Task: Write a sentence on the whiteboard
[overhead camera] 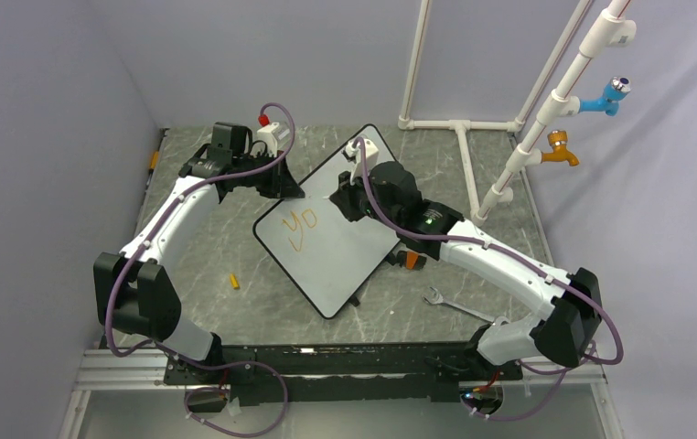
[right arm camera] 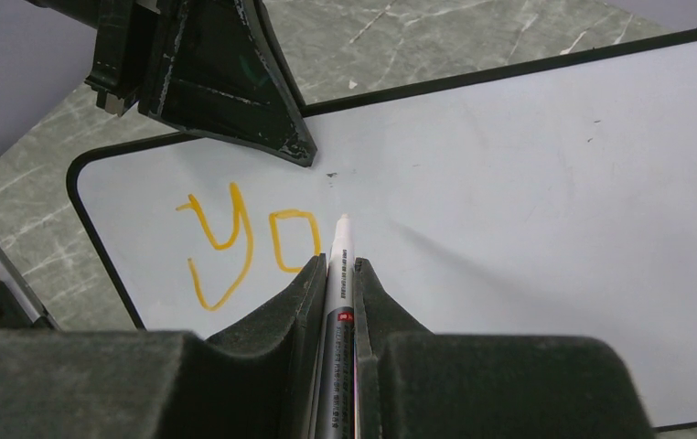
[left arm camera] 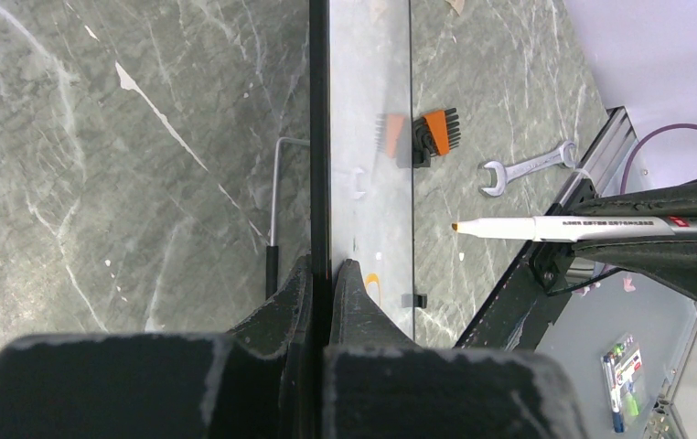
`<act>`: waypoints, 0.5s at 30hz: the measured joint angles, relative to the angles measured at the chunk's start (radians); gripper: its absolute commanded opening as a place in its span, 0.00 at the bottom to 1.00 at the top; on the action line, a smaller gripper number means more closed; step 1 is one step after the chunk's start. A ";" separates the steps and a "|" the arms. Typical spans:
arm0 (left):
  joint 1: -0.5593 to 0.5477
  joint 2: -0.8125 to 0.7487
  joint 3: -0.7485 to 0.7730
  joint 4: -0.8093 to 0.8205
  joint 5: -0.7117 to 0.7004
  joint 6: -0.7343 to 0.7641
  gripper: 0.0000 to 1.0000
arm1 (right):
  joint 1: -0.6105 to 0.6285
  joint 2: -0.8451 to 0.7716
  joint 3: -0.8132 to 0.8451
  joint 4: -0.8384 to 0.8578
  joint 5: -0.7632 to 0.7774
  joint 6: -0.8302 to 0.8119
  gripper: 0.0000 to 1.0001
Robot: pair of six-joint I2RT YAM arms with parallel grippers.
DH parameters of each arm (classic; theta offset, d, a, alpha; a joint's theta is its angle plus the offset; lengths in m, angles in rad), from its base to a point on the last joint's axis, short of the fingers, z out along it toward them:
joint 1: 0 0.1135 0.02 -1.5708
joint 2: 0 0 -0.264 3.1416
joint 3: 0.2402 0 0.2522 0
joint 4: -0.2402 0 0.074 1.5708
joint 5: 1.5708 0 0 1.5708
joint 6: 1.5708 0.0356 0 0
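Observation:
The whiteboard (overhead camera: 345,242) lies tilted on the table, its left part bearing the orange letters "Yo" (overhead camera: 300,225), also clear in the right wrist view (right arm camera: 249,242). My left gripper (overhead camera: 288,190) is shut on the whiteboard's upper left edge; the left wrist view shows the black rim (left arm camera: 319,137) clamped between the fingers. My right gripper (right arm camera: 337,265) is shut on a white marker (right arm camera: 338,274), whose tip sits just right of the "o". The marker (left arm camera: 555,228) shows its orange tip in the left wrist view.
A small orange marker cap (overhead camera: 233,281) lies left of the board. A wrench (overhead camera: 445,301) and an orange-and-black hex key set (overhead camera: 410,260) lie right of it. A white pipe frame (overhead camera: 473,128) with blue and orange taps stands at the back right.

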State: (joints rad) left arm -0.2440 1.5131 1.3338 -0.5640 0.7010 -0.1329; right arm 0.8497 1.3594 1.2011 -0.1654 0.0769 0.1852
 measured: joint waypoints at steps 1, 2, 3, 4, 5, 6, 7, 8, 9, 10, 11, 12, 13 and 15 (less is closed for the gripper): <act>0.000 0.000 0.000 0.000 0.000 0.000 0.00 | 0.000 0.000 0.000 0.000 0.000 -0.001 0.00; 0.000 0.000 0.000 0.000 0.000 0.000 0.00 | -0.001 0.000 0.000 0.000 -0.002 -0.002 0.00; 0.000 0.000 0.000 0.000 0.000 0.000 0.00 | -0.002 0.000 0.000 0.000 -0.004 -0.002 0.00; 0.000 0.000 0.000 0.000 0.000 0.000 0.00 | -0.002 0.000 0.000 0.000 -0.007 -0.003 0.00; 0.000 0.000 0.000 0.000 0.000 0.000 0.00 | -0.003 0.000 0.000 0.000 -0.008 -0.004 0.00; 0.000 0.000 0.000 0.000 0.000 0.000 0.00 | -0.003 0.001 0.000 0.000 -0.010 -0.006 0.00; -0.001 0.000 0.000 0.000 0.000 0.000 0.00 | -0.003 0.002 0.000 0.000 -0.014 -0.006 0.00; -0.001 0.000 0.000 0.000 0.000 0.000 0.00 | -0.003 0.004 0.000 0.000 -0.020 -0.008 0.00; -0.001 0.000 0.000 0.000 -0.001 0.000 0.00 | -0.004 0.007 0.000 0.001 -0.028 -0.010 0.00; -0.002 0.000 0.000 0.000 -0.001 0.000 0.00 | -0.004 0.011 0.000 0.001 -0.034 -0.010 0.00; -0.002 0.000 0.000 0.000 -0.001 0.000 0.00 | -0.004 0.016 0.000 0.001 -0.040 -0.010 0.00; -0.002 0.000 0.000 0.000 -0.001 0.000 0.00 | -0.004 0.023 0.000 0.001 -0.045 -0.010 0.00; -0.002 0.000 0.000 0.000 -0.001 0.000 0.00 | -0.004 0.029 0.000 0.001 -0.052 -0.010 0.00; -0.002 0.000 0.000 0.000 -0.002 0.000 0.00 | -0.004 0.043 0.000 0.001 -0.064 -0.010 0.00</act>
State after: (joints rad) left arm -0.2455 1.5131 1.3338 -0.5644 0.6994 -0.1329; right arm 0.8459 1.4025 1.2015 -0.1646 0.0132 0.1749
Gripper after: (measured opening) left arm 0.047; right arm 0.157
